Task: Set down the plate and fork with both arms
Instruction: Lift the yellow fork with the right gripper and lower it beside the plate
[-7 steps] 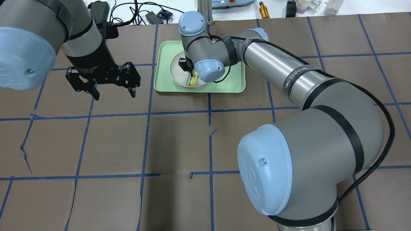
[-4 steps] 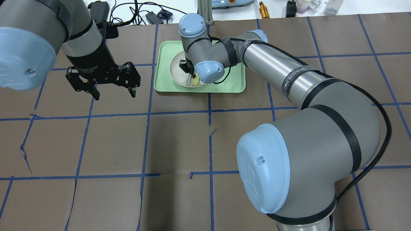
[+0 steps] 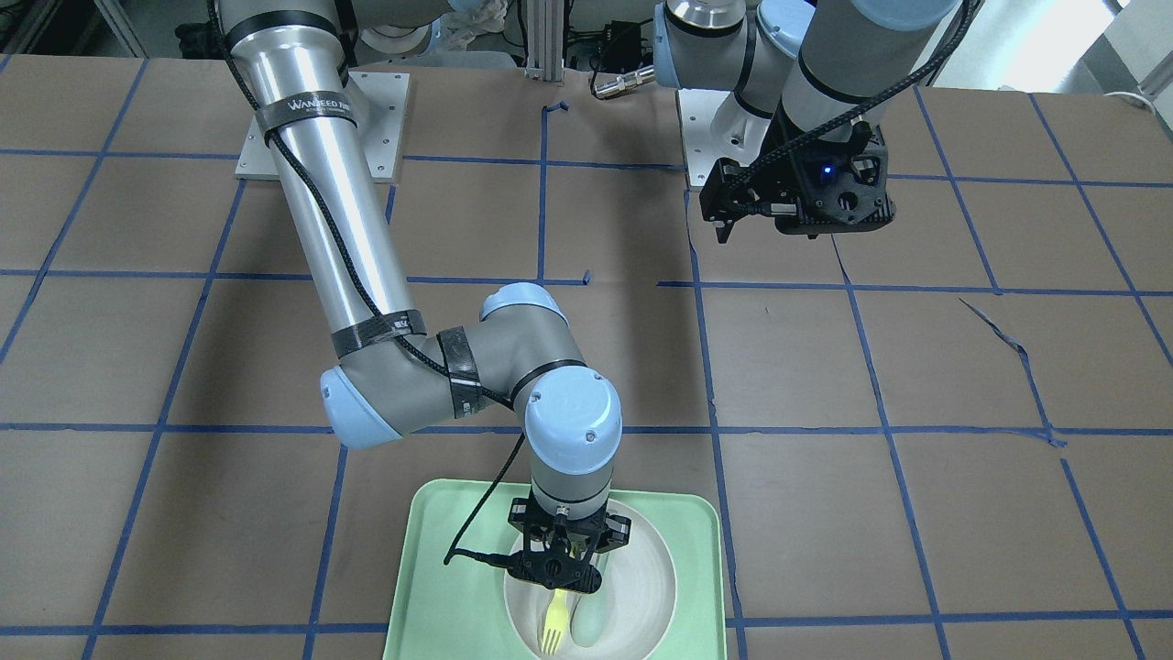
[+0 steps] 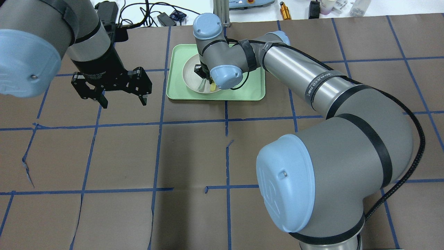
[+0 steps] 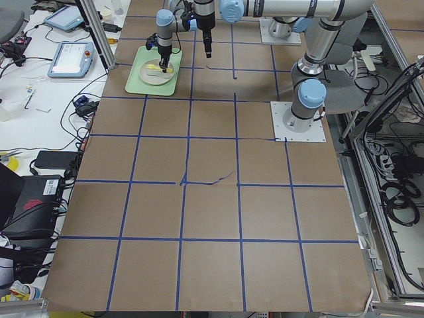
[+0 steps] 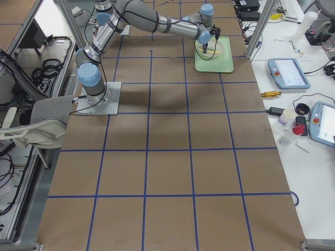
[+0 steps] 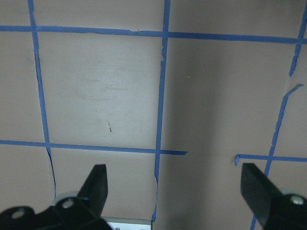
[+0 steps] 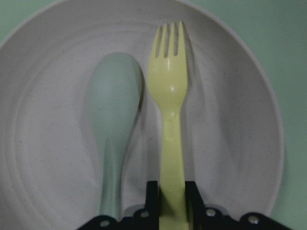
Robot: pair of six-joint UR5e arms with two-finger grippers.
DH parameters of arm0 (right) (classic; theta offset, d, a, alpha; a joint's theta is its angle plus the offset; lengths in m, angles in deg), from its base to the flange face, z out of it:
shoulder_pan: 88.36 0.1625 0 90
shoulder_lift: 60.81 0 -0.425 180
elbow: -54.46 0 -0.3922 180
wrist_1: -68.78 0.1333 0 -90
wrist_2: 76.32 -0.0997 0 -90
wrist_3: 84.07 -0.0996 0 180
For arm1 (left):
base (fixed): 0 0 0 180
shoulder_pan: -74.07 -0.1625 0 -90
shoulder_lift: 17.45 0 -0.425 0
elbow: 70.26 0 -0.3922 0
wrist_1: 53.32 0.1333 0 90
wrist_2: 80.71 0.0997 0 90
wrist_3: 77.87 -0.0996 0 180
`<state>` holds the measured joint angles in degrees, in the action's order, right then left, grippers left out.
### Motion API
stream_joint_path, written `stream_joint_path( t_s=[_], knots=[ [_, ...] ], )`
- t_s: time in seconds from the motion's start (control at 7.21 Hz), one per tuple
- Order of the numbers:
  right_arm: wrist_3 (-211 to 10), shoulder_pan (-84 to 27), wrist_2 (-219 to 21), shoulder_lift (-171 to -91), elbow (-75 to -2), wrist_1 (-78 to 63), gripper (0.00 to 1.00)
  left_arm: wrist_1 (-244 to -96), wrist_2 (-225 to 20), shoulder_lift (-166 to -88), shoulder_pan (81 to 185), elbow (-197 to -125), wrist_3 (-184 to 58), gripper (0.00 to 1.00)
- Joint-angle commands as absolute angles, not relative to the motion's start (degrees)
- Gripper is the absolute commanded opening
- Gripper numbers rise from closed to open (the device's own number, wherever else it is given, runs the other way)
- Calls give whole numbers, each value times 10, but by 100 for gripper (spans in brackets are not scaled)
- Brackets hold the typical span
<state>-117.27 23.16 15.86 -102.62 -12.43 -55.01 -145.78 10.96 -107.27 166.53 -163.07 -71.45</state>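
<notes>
The white plate [image 8: 230, 120] sits on the mint-green tray [image 3: 431, 568] and the yellow fork [image 8: 170, 96] and a pale grey-green spoon [image 8: 112, 105] are side by side within its outline. My right gripper [image 8: 171, 201] is down in the plate and shut on the fork's handle end, with the tines pointing away from it. From the front the fork [image 3: 553, 623] sticks out below the right gripper [image 3: 557, 573]. I cannot tell whether the fork is off the plate. My left gripper [image 4: 124, 102] is open and empty above the bare table, left of the tray, and shows open in its wrist view [image 7: 177, 191].
The tray [image 4: 249, 86] lies at the table's far middle, and the right arm's wrist covers part of the plate [image 4: 190, 74]. Brown paper with blue tape lines covers the table. Cables and small devices lie beyond the far edge.
The right wrist has stayed over the plate, and its gripper has closed on the yellow fork. The left arm has not moved.
</notes>
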Motion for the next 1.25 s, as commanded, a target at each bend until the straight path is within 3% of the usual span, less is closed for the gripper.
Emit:
stream_joint_path(
  t_s=[0.0,0.42,0.83,0.97,1.11],
  knots=[
    [-1147,225,160,-1071,-139,-545,6,-1458,110,-1073,1664,-1631,-714,100],
    [-997,162,157,-1132,-235,-552,7,-1457,110,-1075,1664,-1631,-714,100],
    [-966,152,157,-1113,-258,-573,11,-1458,110,-1076,1664,-1631,-714,100],
    [-958,152,158,-1109,-262,-573,20,-1457,110,-1076,1664,-1631,-714,100],
    [-958,152,157,-1114,-273,-573,65,-1458,110,-1076,1665,-1631,-714,100]
  ],
)
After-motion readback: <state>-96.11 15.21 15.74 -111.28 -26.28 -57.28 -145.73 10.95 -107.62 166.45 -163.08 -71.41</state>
